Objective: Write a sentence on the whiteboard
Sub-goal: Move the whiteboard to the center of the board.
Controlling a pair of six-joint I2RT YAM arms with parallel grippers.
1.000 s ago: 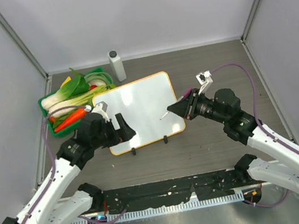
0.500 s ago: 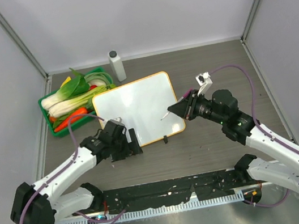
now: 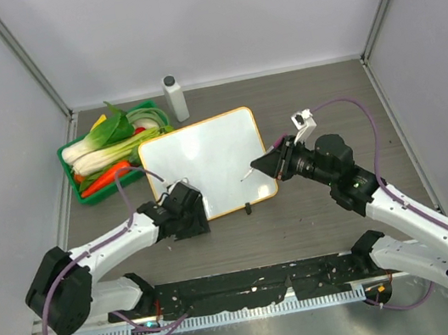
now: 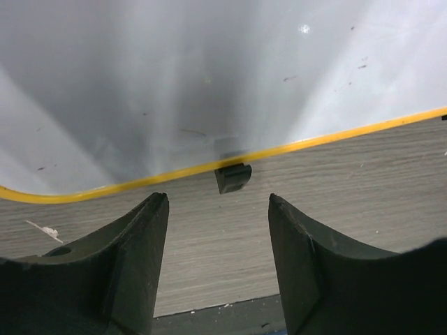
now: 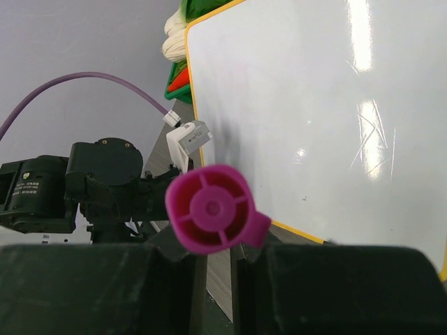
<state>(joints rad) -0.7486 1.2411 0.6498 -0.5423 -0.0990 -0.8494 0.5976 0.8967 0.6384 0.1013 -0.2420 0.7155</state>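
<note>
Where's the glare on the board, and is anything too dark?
Right wrist: bright glare streaks down the right side of the board; the marker in the right claw is well lit. Left wrist: board shades to grey, one small highlight top right; left claw nearly black. Top: only a faint sheen on the board.

Shows the whiteboard, glossy white, orange-framed, round-cornered, resting slightly askew on the table, black feet at its near edge.
</note>
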